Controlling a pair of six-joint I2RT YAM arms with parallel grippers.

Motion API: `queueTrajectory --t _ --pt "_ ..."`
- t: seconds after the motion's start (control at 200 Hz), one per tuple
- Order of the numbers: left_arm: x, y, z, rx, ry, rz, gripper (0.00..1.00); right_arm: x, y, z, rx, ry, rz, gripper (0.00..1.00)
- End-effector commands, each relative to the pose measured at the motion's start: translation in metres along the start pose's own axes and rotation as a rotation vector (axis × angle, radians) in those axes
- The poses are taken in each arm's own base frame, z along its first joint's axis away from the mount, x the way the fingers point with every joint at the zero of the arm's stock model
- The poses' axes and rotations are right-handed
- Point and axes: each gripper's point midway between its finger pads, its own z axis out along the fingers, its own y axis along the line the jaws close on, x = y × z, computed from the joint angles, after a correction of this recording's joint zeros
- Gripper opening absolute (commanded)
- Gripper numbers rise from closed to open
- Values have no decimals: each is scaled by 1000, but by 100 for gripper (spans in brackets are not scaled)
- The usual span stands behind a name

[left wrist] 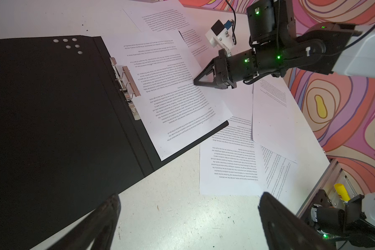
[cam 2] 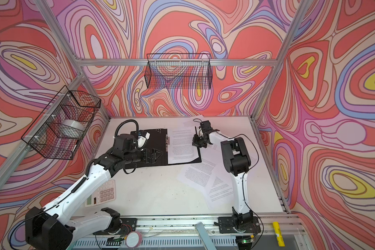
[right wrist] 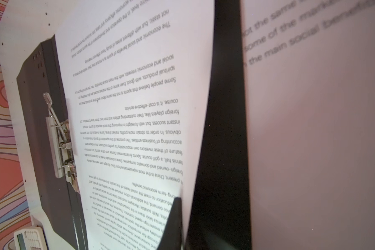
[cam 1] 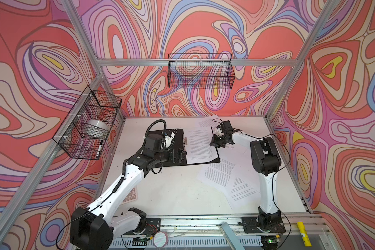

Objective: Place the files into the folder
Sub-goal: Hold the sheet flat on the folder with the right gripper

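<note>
A: Start at the left wall. What sits in the wire basket (cam 1: 89, 125)?

B: A silvery roll (cam 1: 96, 129) and a marker pen (cam 1: 99, 148), both seen only through the mesh. Below it a calculator (cam 2: 104, 194) lies on the table (cam 1: 171, 194), partly hidden under the left arm.

A: And the left hand (cam 1: 179, 154)?

B: Its jaws are spread wide with nothing in them. It hangs over the near edge of the folder (left wrist: 52, 108). In its own wrist view only two dark, blurred fingertips (left wrist: 108, 207) enter the frame.

A: Where is the folder?

B: It lies flat and open at the back middle of the table, black inside up. The left arm's wrist covers much of its left leaf in both top views. One printed sheet (left wrist: 171, 97) lies on the right leaf, its inner edge at the metal clip (left wrist: 126, 86). I cannot tell whether the clip's bar presses on it.

A: The right hand (left wrist: 195, 81)?

B: It is closed to a point, with the tip on that sheet near its outer edge. Whether it pinches the paper or only presses on it is unclear, since its wrist view is very close and partly blurred.

A: The other files (cam 1: 219, 175)?

B: They lie loose on the table to the right of the folder, overlapping. One is behind it and some are partly under the right arm. They are hard to count.
</note>
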Motion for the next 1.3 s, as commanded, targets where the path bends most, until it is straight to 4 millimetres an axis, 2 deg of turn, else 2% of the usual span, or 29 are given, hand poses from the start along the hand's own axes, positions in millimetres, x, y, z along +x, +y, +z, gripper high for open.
queueTrajectory --t 0.0,0.521,0.711,0.916,1.097,1.297 --pt "-3 -2 -1 11 0 2 100 9 0 -2 15 15 7 0" --pt "-2 -2 0 15 8 -6 100 12 -1 -2 10 23 14 2" --pt "-2 -2 1 15 7 -5 100 14 0 -4 12 22 18 15" --pt "-2 -3 0 21 8 -6 100 15 0 -5 11 23 17 22" --pt "-2 -3 0 22 8 -8 100 13 1 -9 15 9 14 42" --pt "-2 -4 -1 23 4 -7 100 11 -2 -11 43 8 20 51"
